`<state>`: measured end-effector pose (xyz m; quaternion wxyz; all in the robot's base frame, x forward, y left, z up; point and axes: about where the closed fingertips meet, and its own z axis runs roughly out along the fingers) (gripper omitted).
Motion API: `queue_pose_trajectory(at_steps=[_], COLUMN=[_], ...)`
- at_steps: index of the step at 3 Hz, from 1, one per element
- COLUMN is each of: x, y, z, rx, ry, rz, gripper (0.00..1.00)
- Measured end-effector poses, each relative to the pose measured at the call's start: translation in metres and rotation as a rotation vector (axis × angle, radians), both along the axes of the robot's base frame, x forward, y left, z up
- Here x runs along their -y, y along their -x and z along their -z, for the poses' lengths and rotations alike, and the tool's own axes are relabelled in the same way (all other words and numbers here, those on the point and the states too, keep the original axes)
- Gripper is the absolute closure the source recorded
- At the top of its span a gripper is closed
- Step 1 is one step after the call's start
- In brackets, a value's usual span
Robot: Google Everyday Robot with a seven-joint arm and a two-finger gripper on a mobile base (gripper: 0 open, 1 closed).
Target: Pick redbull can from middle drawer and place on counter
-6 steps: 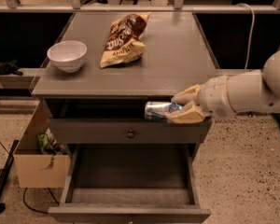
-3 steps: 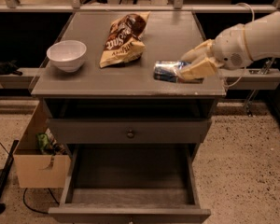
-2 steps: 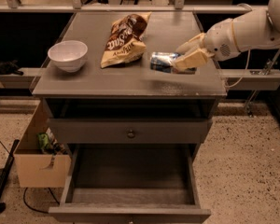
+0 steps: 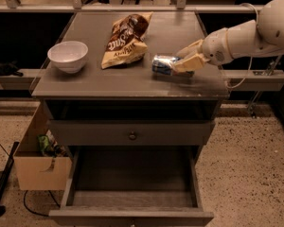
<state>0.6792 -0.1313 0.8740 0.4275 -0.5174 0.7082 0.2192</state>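
Where the worktop (image 4: pixel 132 79) nears its front edge, the redbull can (image 4: pixel 162 64) is clasped sideways by the hand (image 4: pixel 182 63); bare surface is left beside the chip bag (image 4: pixel 125 39) and bowl (image 4: pixel 67 56), the middle drawer (image 4: pixel 132 174) open below.

The tool (image 4: pixel 181 60), over the counter (image 4: pixel 128 82), partly hides the redbull can (image 4: pixel 161 64).
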Motion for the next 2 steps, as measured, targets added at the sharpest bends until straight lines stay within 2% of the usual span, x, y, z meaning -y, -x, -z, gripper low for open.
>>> queue_pose_trajectory(at_steps=[1, 2], x=[-0.0015, -0.0017], y=[-0.0018, -0.0019], z=[0.0139, 0.0143], rx=[-0.008, -0.009], ry=[0.013, 0.014], rz=[-0.004, -0.005], gripper=[1.00, 0.82])
